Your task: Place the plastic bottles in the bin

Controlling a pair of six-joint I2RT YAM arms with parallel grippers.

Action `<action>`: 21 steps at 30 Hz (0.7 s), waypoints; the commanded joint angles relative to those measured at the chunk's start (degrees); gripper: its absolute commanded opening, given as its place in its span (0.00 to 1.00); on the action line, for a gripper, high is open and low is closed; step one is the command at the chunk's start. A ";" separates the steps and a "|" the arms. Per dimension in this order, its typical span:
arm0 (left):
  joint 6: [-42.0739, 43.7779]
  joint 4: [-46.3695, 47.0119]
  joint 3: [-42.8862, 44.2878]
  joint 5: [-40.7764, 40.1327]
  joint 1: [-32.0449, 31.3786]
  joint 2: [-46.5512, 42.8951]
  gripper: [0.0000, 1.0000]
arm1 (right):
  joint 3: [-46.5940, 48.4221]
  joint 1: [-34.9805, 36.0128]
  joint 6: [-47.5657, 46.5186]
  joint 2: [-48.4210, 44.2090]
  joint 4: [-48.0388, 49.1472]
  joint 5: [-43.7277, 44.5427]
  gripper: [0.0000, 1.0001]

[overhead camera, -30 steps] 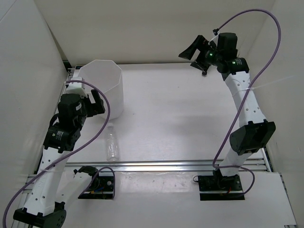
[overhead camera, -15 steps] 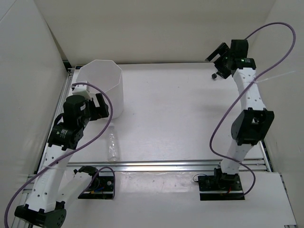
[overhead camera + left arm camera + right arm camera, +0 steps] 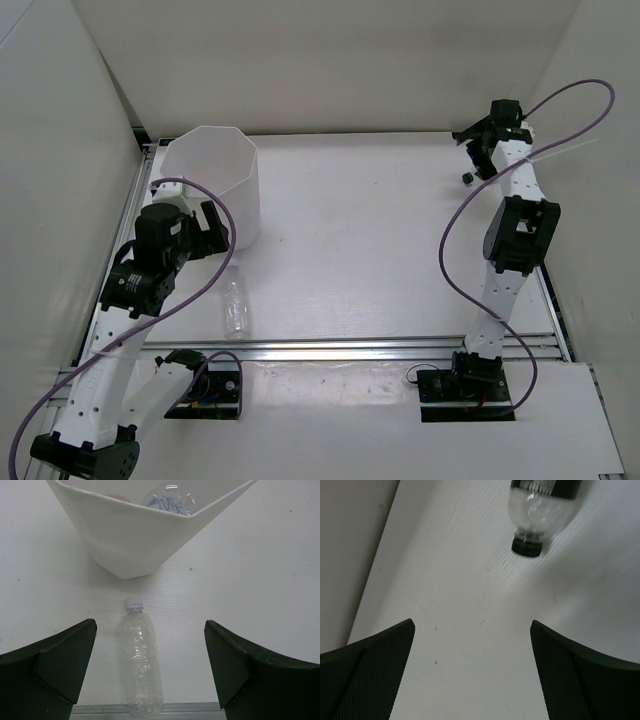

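Note:
The bin (image 3: 212,178) stands at the far left; in the left wrist view (image 3: 135,540) a blue-labelled bottle (image 3: 169,499) lies inside it. The plain bottle with white cap (image 3: 236,307) lies on the table in front of the bin, cap toward it; it also shows in the left wrist view (image 3: 141,665). My left gripper (image 3: 207,228) is open and empty above it, jaws wide either side (image 3: 150,645). The short dark-labelled bottle with black cap (image 3: 540,505) lies at the far right; only its cap end (image 3: 467,178) shows from above. My right gripper (image 3: 472,135) is open and empty (image 3: 472,630), just short of it.
White walls close the table on the left, back and right; the right wall (image 3: 350,555) is close to my right gripper. An aluminium rail (image 3: 350,348) runs along the near edge, just in front of the plain bottle's base.
My right arm has swung from the back middle to the far right corner, gripper lowered toward the dark-labelled bottle. My left gripper has shifted slightly down beside the bin.

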 commanded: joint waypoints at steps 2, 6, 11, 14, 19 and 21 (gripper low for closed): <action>-0.94 -0.80 -0.30 -1.58 0.15 0.37 1.00 | -0.69 -2.19 3.30 -3.16 1.97 6.94 1.00; -1.47 -0.80 -0.30 -1.58 0.15 1.60 1.00 | 2.20 -4.21 3.82 -1.06 -0.74 10.11 1.00; -1.47 -0.80 -0.83 -1.58 0.15 2.83 1.00 | 3.10 -6.15 6.46 -0.51 -8.31 12.93 1.00; -2.08 -0.80 -0.83 -1.58 0.15 4.05 1.00 | 2.29 -7.47 4.89 1.13 -7.79 10.56 1.00; -3.40 -0.80 -1.36 -1.58 0.15 4.06 1.00 | 7.56 -8.53 -0.83 6.41 -3.66 4.40 1.00; -3.93 -1.33 -1.88 -1.58 0.15 4.06 1.00 | 9.32 -8.53 -2.50 8.18 -1.03 3.53 1.00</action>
